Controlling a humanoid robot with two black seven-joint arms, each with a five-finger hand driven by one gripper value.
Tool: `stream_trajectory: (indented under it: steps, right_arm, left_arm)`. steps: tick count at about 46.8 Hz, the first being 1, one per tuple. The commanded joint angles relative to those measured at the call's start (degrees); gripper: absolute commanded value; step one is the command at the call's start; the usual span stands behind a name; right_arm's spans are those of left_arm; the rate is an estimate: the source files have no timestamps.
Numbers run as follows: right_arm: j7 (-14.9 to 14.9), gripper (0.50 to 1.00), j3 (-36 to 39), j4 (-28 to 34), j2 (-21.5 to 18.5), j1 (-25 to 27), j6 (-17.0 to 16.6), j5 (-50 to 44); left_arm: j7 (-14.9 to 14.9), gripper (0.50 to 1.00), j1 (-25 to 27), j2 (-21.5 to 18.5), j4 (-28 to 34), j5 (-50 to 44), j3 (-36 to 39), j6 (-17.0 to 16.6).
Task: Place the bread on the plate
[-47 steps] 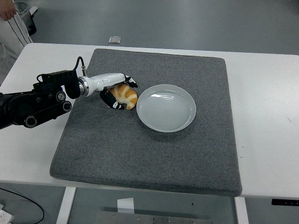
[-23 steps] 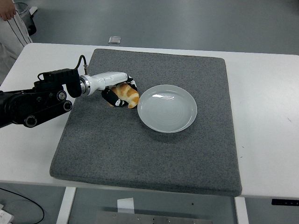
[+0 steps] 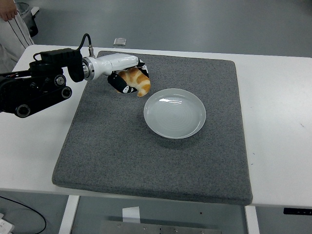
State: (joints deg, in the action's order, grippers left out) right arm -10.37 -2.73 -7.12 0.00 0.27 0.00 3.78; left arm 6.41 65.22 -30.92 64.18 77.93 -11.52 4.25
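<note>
My left hand [image 3: 129, 77] is shut on the bread [image 3: 137, 81], a golden-brown roll, and holds it lifted above the grey mat, up and to the left of the plate. The white round plate [image 3: 174, 113] sits on the mat near its middle, with nothing on it. The bread is apart from the plate's rim. My left arm [image 3: 39, 85] reaches in from the left edge. My right arm is out of view.
A grey mat [image 3: 156, 161] covers most of the white table [image 3: 278, 122]. A small grey object [image 3: 119, 42] lies on the floor beyond the table's far edge. A person [image 3: 10, 24] stands at the top left corner.
My left hand has lifted the bread off the mat and carried it up and slightly right. The plate has stayed in place.
</note>
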Motion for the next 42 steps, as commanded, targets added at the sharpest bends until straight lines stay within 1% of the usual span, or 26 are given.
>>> stream_trajectory:
  steps: [1, 7, 24, 42]
  right_arm:
    - [0.00, 0.932, 0.09, 0.00, 0.00, 0.00, 0.00, 0.00]
    - [0.00, 0.932, 0.00, 0.00, 0.00, 0.00, 0.00, 0.00]
    - [0.00, 0.932, 0.09, 0.00, 0.00, 0.00, 0.00, 0.00]
    - [0.00, 0.932, 0.00, 0.00, 0.00, 0.00, 0.00, 0.00]
  left_arm:
    - [0.00, 0.500, 1.23, 0.59, 0.85, -0.06, -0.08, 0.67]
    - [0.00, 0.500, 2.46, 1.30, 1.91, -0.67, 0.01, 0.93]
    - [0.00, 0.500, 3.51, 3.67, 2.00, -0.76, 0.18, 1.11]
    - [0.00, 0.500, 7.38, 3.23, 2.09, -0.76, 0.09, 4.10]
